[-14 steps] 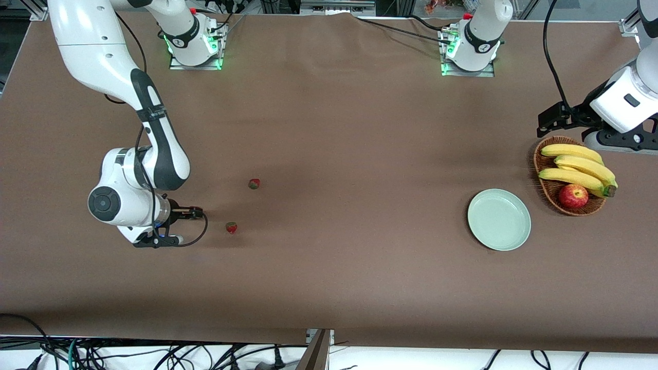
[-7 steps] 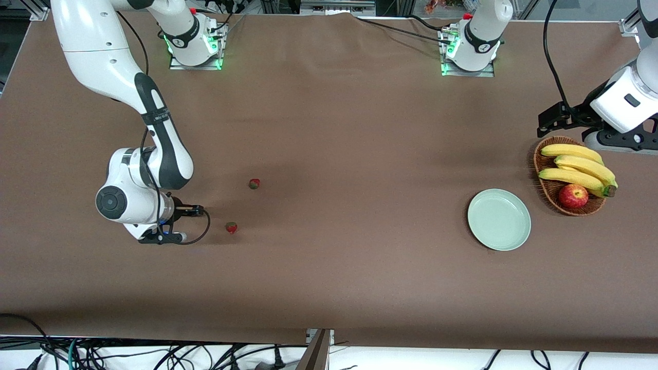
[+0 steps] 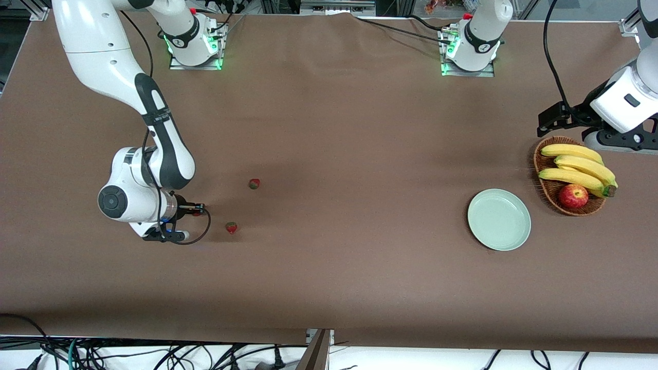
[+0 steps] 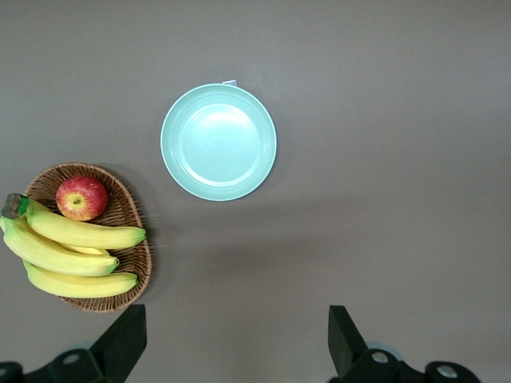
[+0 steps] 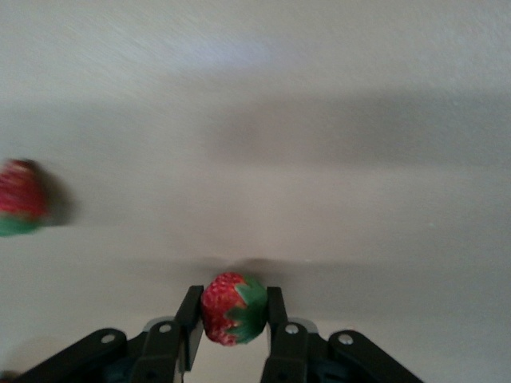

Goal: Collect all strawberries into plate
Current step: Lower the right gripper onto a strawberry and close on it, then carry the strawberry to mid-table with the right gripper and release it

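Strawberries are split up: one sits clamped between the fingers of the right pincer [image 5: 231,319], low over the desk [image 3: 329,277] at the right arm's end, and two lie on the desk close by, one [image 3: 232,227] just beside that pincer, another [image 3: 254,183] farther from the front camera. Plate [image 3: 499,219] lies bare toward the left arm's end, near the wicker basket [image 3: 545,186] of bananas [image 3: 576,167] and apple [image 3: 573,196]. Left pincer [image 4: 235,351] waits above the plate and basket, fingers wide apart.

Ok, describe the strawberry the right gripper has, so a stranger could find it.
Start at the right arm's end of the table. The right gripper is there, low over the cloth, shut on a strawberry. The other two strawberries lie loose on the cloth nearby.
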### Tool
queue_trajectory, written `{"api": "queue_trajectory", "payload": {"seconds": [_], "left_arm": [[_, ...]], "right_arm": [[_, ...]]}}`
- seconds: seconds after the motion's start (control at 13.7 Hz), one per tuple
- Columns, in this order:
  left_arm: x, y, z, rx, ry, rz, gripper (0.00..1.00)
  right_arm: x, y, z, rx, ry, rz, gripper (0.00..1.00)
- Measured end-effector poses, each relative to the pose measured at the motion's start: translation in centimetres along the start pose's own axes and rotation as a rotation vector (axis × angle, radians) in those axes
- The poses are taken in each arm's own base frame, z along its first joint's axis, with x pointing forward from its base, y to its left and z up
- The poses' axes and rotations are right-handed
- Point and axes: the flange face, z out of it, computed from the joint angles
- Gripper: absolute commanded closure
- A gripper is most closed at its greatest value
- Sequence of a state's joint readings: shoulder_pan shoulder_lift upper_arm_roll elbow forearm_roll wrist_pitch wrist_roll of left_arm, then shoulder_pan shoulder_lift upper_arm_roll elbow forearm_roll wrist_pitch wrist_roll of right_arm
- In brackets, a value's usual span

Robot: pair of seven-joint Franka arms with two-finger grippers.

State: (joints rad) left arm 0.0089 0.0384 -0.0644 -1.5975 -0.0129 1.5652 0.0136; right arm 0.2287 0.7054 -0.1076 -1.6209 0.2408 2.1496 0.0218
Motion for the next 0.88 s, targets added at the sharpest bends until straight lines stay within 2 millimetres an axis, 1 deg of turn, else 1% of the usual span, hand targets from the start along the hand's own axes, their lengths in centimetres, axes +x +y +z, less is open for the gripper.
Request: {"api": "queue_trajectory", "payload": {"seconds": [0.07,0.22,0.29,0.37,0.51,0.66,0.73,0.88], "left_arm": [[0.0,0.0,0.0,0.000,0.000,0.000,0.00],[0.0,0.0,0.0,0.000,0.000,-0.001,0.00],[0.0,-0.1,0.0,0.000,0.000,-0.001,0.00],[0.0,-0.1,0.0,0.000,0.000,-0.002,0.00],[0.0,-0.1,0.0,0.000,0.000,-0.002,0.00],[0.0,-0.2,0.0,0.000,0.000,-0.003,0.00],[0.0,-0.2,0.0,0.000,0.000,-0.003,0.00],[0.0,-0.2,0.0,0.000,0.000,-0.003,0.00]], "right_arm": [[0.3,-1.5,-1.5,0.023,-0.002,0.022,0.75],[0.6,-6.0,-4.4,0.086,0.010,0.071,0.74],[0.4,-8.8,-5.3,0.117,0.014,0.093,0.73],[0.0,-11.5,-5.7,0.138,0.015,0.119,0.72],[-0.7,-16.9,-5.8,0.175,0.016,0.183,0.72],[-1.4,-22.7,-5.1,0.241,0.058,0.257,0.72],[-2.0,-25.6,-4.4,0.275,0.088,0.288,0.72],[-3.6,-31.6,-2.5,0.343,0.138,0.341,0.70]]}}
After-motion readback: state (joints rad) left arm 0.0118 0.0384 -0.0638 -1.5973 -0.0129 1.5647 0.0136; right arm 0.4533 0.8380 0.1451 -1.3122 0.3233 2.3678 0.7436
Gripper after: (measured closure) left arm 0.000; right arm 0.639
